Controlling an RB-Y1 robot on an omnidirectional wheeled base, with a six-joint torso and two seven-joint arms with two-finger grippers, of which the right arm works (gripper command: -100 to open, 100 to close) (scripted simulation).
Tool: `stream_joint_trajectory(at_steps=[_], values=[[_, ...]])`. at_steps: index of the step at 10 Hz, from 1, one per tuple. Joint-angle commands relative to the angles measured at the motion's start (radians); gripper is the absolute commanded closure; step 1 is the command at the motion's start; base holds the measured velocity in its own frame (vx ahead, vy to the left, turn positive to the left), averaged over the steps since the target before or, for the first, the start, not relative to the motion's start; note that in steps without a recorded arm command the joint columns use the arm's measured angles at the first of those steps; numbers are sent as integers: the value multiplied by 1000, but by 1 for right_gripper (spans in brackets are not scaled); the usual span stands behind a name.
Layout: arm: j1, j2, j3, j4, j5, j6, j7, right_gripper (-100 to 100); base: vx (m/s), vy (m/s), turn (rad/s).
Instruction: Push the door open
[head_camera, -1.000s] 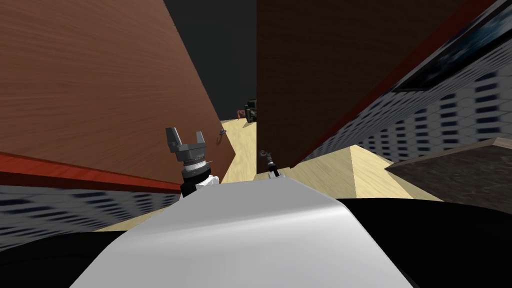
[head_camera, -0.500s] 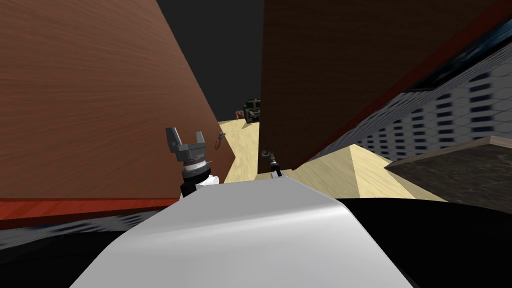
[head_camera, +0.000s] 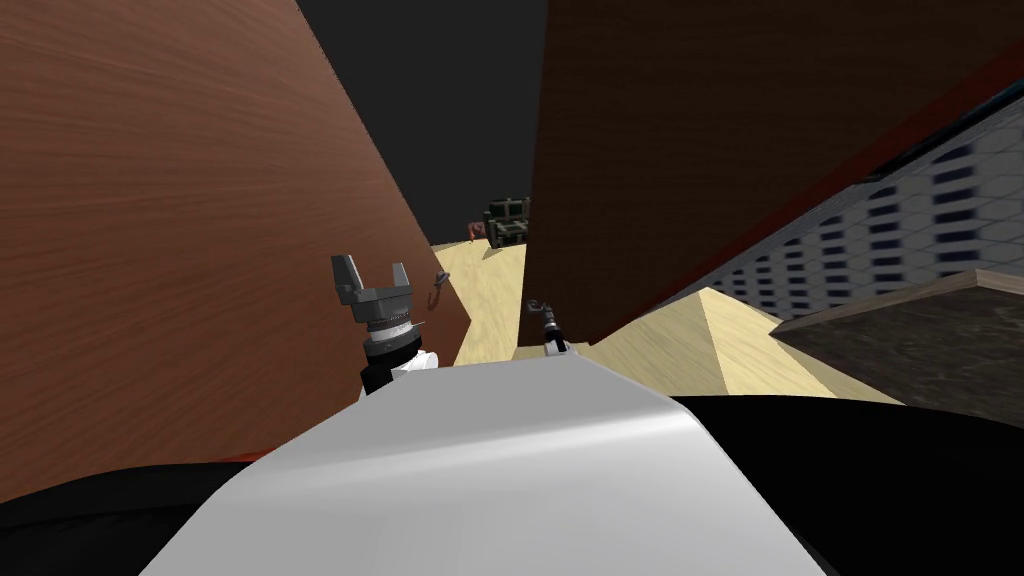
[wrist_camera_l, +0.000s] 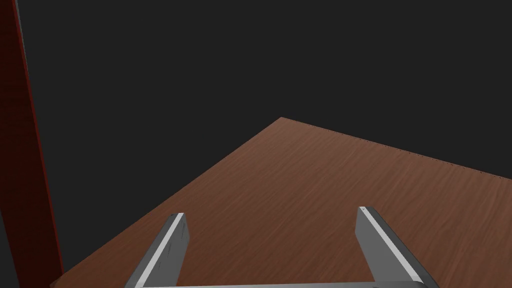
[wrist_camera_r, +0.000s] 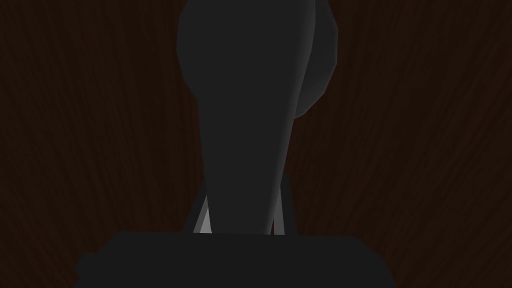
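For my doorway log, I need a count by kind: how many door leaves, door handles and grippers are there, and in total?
Door leaves: 2 (left door leaf, right door leaf)
Door handles: 2 (left handle, right handle)
Grippers: 2 (left gripper, right gripper)
Total: 6

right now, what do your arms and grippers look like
Left gripper: dark grey boxy body, two thin grey blade fingers with paler edges, ribbed silver wrist ring, black joint, white forearm. Right gripper: dark block, light grey finger slivers.
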Motion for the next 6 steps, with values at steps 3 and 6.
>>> stream_joint_trajectory(at_steps=[3,6], values=[[1,-5,-48,-9,-24,-7,17,100,164,105,-63],[1,8,-81,-7,-42,-9,28,100,179,95,-80]])
